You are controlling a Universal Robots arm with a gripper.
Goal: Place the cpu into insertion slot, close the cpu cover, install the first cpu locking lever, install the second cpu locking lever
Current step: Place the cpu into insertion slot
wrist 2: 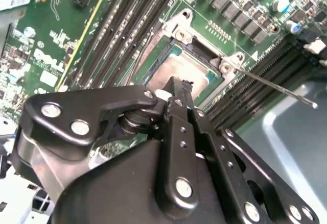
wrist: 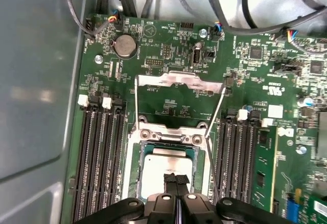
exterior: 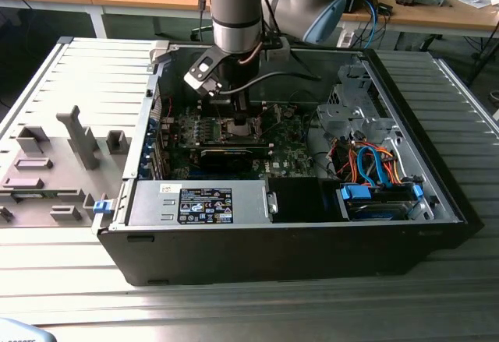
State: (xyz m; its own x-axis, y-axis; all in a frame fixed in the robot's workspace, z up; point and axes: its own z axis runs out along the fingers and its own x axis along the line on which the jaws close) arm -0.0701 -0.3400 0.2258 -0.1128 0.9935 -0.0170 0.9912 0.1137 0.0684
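The cpu (wrist: 162, 169) lies flat in the insertion slot (wrist: 134, 175) of the green motherboard (wrist: 168, 45), its silvery top facing up. My gripper (wrist: 176, 179) is shut, its black fingertips (wrist 2: 180, 87) together right over the cpu (wrist 2: 180, 70), at or just above its top. The cpu cover (wrist: 179, 82) is swung open away from the slot, and green board shows through its square opening. A thin wire locking lever (wrist 2: 276, 86) sticks out raised beside the slot. In the exterior view the arm reaches down into the open computer case (exterior: 437, 202), with the gripper (exterior: 238, 116) over the insertion slot (exterior: 234, 129).
Long black memory slots (wrist: 99, 152) flank the socket on both sides. Cables (wrist: 225, 9) hang over the board's far edge. The case's grey wall (wrist: 36, 81) stands close on one side. In the exterior view, drive bays and orange and blue cables (exterior: 374, 167) fill the right.
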